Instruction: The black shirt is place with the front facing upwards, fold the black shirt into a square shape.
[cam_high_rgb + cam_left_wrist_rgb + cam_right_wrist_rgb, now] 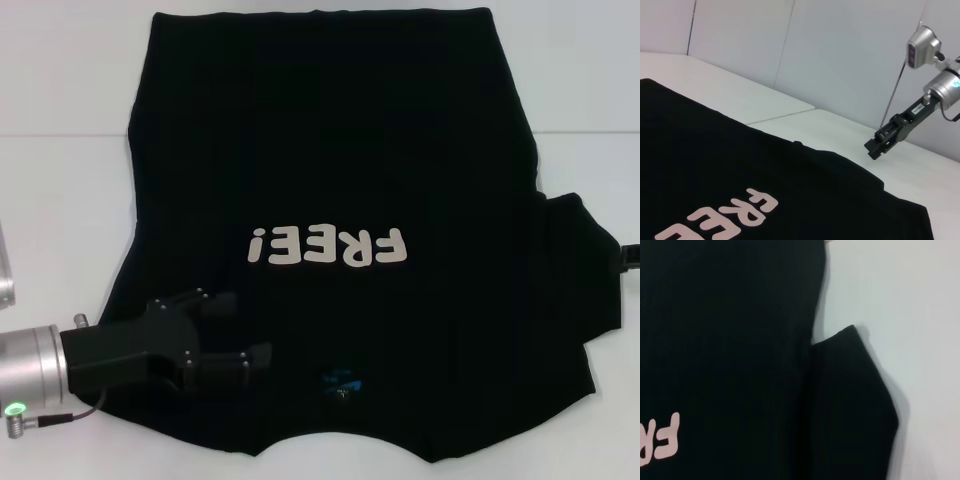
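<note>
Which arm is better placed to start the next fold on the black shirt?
Probably the right. The left gripper, fingers open, hovers over the black shirt near its collar. The right gripper sits beyond the sleeve.

Bright, even light fills all three views, and the white counter [60, 210] shows no glare. The black shirt [330, 160] swallows the light, so its folds and seams barely read; only the off-white "FREE!" print [330, 245] stands out crisply. In the right wrist view a soft grey shadow edges the shirt's sleeve [850, 405], and that whole view is slightly soft. The left hand [225, 335] merges darkly with the cloth beneath.
</note>
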`<state>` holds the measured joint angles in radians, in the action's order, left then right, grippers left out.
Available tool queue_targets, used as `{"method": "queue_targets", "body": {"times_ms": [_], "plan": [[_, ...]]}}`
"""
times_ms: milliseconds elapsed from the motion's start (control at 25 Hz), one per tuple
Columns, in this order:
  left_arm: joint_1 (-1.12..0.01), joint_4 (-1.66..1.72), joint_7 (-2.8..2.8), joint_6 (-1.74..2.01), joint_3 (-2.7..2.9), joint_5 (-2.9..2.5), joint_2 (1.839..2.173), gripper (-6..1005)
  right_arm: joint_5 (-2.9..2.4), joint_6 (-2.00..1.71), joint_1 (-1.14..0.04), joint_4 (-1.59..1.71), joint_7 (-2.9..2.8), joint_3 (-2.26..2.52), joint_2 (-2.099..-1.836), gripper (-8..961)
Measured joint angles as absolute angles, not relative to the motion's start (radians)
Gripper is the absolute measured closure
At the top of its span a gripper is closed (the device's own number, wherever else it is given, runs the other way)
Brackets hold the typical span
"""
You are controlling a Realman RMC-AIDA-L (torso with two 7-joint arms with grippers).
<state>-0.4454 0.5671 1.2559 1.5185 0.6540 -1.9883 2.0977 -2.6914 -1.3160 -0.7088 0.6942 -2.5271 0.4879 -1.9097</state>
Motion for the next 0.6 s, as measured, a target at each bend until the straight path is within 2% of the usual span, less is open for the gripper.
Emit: {"method": "queue_targets", "body": {"times_ms": [600], "plan": [[-0.445, 0.567, 1.259, 1.520, 0.647, -1.989, 2.094, 49, -2.692, -1.226, -0.749, 0.584, -2.530, 0.529, -1.919, 52]]}}
